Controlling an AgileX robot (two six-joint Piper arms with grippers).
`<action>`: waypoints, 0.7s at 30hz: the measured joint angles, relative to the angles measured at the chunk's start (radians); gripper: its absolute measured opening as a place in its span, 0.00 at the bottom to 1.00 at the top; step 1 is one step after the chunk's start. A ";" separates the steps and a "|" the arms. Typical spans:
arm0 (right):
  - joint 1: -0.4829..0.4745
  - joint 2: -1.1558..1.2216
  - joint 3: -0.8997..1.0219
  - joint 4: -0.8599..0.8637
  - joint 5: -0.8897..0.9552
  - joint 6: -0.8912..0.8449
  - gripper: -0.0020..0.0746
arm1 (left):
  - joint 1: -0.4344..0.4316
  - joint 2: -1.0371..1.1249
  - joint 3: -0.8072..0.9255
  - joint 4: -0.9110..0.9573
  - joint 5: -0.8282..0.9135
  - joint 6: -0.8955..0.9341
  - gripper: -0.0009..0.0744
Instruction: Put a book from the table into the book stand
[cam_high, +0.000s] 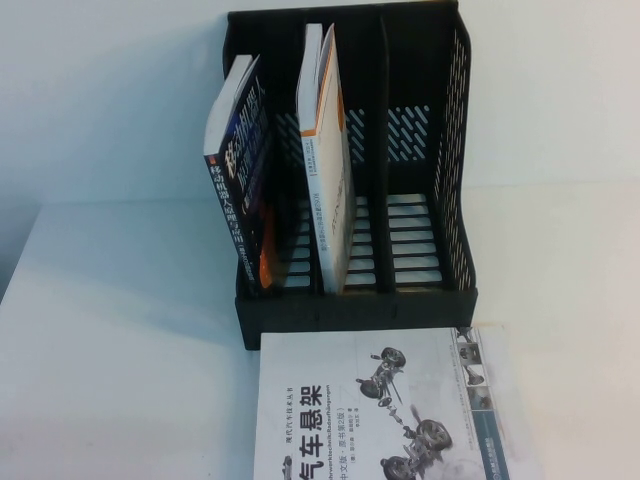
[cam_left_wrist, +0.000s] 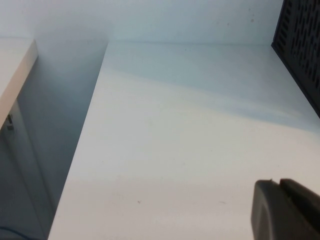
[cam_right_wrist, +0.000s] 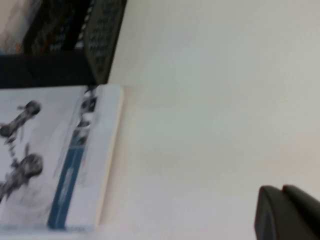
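A white book (cam_high: 390, 410) with car-suspension drawings lies flat on the table just in front of the black book stand (cam_high: 360, 300); it also shows in the right wrist view (cam_right_wrist: 55, 155). The stand holds a dark book (cam_high: 240, 180) leaning in its left slot and a white and orange book (cam_high: 328, 150) upright in the middle slot; the right slot is empty. Neither arm shows in the high view. My left gripper (cam_left_wrist: 280, 184) is shut and empty over bare table left of the stand. My right gripper (cam_right_wrist: 282, 190) is shut and empty over bare table right of the book.
The stand's perforated side shows in the left wrist view (cam_left_wrist: 300, 45) and the right wrist view (cam_right_wrist: 102, 35). The table's left edge (cam_left_wrist: 75, 165) drops beside a second white surface (cam_left_wrist: 15, 65). White tabletop (cam_high: 110, 330) lies on both sides of the stand.
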 joint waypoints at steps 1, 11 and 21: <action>-0.020 -0.012 0.012 -0.016 -0.019 0.001 0.02 | -0.001 0.000 0.000 0.000 0.000 0.000 0.01; -0.299 -0.113 0.242 -0.023 -0.335 -0.103 0.02 | -0.001 0.000 0.000 0.000 0.001 0.000 0.01; -0.448 -0.222 0.476 0.112 -0.490 -0.273 0.02 | -0.001 0.000 0.000 0.000 0.002 -0.002 0.01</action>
